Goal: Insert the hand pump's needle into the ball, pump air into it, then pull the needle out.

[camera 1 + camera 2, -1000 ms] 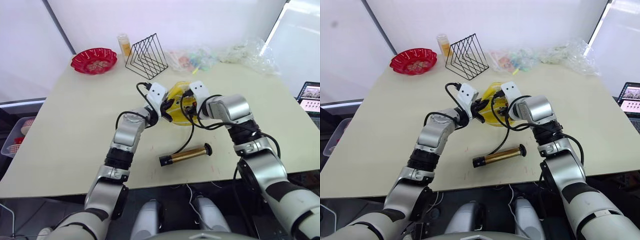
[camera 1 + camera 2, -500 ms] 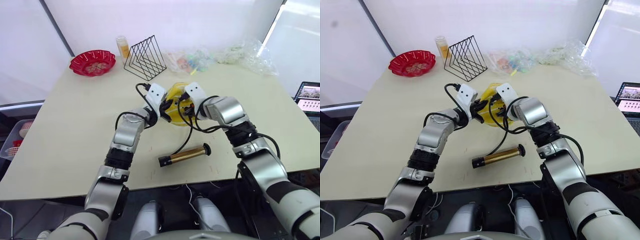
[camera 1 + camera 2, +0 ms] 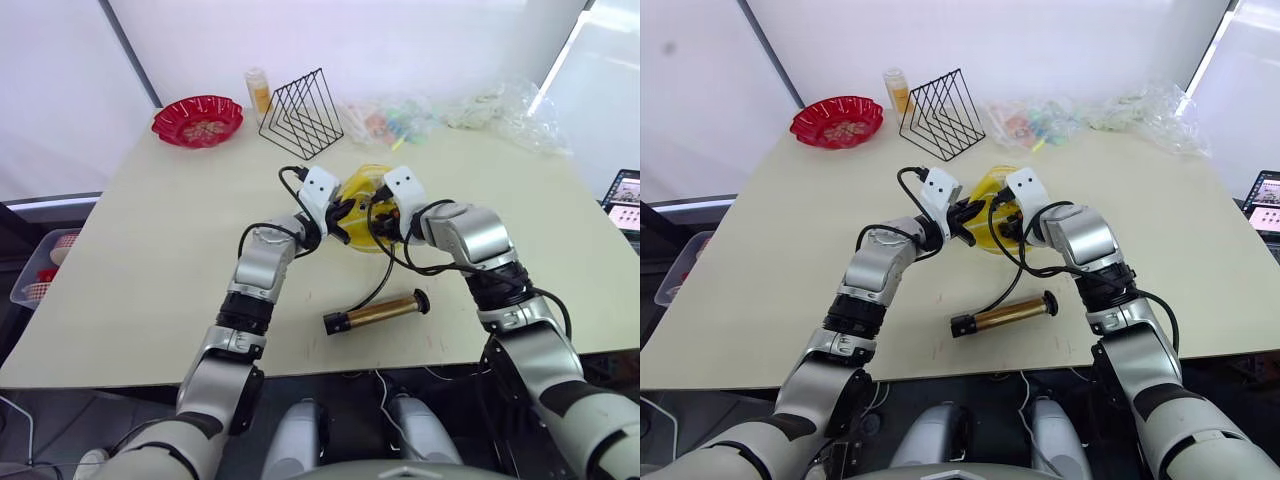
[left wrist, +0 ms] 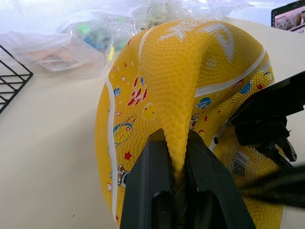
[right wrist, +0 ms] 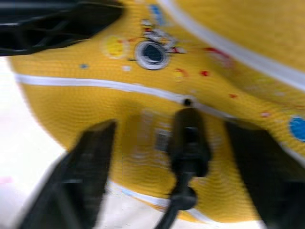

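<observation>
Yellow ball (image 4: 190,86) fold pinched in left gripper (image 4: 177,157), right gripper (image 5: 183,157) spread wide around needle (image 5: 188,131) fitting

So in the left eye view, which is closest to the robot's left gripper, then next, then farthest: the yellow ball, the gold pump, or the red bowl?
From the left gripper:
1. The yellow ball, pinched in the gripper itself.
2. The hand pump, lying near the table's front edge.
3. The red bowl, at the far left corner.

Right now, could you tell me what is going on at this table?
The left gripper pinches a fold of the limp yellow ball. The right gripper, fingers apart, sits against the ball, with the needle fitting at its valve. The hand pump lies on the table, unheld.
</observation>
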You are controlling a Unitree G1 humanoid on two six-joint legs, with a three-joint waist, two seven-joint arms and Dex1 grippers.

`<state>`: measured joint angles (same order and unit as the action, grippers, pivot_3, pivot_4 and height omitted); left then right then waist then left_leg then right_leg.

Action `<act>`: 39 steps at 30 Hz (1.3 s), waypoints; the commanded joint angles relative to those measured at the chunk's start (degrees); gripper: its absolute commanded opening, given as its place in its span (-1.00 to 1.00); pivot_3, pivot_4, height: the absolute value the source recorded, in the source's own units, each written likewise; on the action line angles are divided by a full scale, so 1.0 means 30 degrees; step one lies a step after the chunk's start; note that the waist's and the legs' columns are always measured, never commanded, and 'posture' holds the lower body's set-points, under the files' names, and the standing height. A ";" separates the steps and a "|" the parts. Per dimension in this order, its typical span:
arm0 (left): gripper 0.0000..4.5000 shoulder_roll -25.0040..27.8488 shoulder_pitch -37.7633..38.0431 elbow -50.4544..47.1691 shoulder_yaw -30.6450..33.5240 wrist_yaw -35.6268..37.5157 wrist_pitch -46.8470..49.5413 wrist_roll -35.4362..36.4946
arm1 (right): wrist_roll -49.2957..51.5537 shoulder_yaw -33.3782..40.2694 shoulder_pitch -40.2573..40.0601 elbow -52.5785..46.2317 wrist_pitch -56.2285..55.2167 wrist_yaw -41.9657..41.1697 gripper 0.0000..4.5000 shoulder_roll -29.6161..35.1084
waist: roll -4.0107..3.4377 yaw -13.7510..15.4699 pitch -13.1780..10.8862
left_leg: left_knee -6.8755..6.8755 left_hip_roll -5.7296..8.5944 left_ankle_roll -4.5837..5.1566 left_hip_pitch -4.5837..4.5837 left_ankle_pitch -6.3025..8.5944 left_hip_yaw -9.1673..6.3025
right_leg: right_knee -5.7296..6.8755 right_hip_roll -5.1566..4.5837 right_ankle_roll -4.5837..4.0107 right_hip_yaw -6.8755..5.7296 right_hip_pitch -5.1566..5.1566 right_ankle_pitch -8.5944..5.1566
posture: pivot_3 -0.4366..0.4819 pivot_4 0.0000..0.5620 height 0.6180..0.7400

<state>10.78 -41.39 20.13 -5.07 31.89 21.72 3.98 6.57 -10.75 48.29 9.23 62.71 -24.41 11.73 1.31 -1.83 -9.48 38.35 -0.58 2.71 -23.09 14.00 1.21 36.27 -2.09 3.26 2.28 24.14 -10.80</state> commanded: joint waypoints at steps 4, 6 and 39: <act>-1.00 0.0034 0.0154 0.1437 -0.0142 -0.0263 -0.0073 -0.0186 | -0.0095 0.0747 -0.1170 -0.2166 -0.0255 0.0510 0.97 0.1229 | 0.0000 0.0140 0.0000 | 0.0000 0.0005 0.0003 -0.0039 0.0001 -0.0016 | -0.0062 -0.0018 0.0003 -0.0030 0.0000 0.0002 | -0.05 -0.47 0.95; -1.00 0.0040 0.0108 0.1553 -0.0135 -0.0286 -0.0137 -0.0185 | 0.0089 0.0928 -0.1448 -0.2735 -0.0484 0.0484 0.97 0.1294 | 0.0000 0.0170 0.0000 | 0.0000 0.0005 0.0003 -0.0043 0.0002 -0.0023 | -0.0066 -0.0017 0.0001 -0.0038 0.0000 0.0002 | -0.05 -0.47 0.95; -1.00 0.0012 0.0050 0.1851 -0.0297 -0.0451 -0.0430 -0.0215 | 0.1533 0.3162 -0.4071 -0.5232 -0.2579 0.2783 0.14 -0.1439 | -0.0003 0.0332 0.0002 | 0.0011 -0.0014 0.0011 -0.0221 -0.0005 -0.0033 | -0.0076 0.0015 0.0002 -0.0106 0.0147 0.0008 | -0.05 -0.47 0.95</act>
<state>10.59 -42.64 23.55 -5.06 31.36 18.86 4.52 10.10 -2.68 35.02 -5.43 55.92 -16.42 7.74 1.30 -0.83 -9.48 38.38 -0.62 2.75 -23.76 13.99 1.10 36.04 -2.04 3.26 1.95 24.58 -10.77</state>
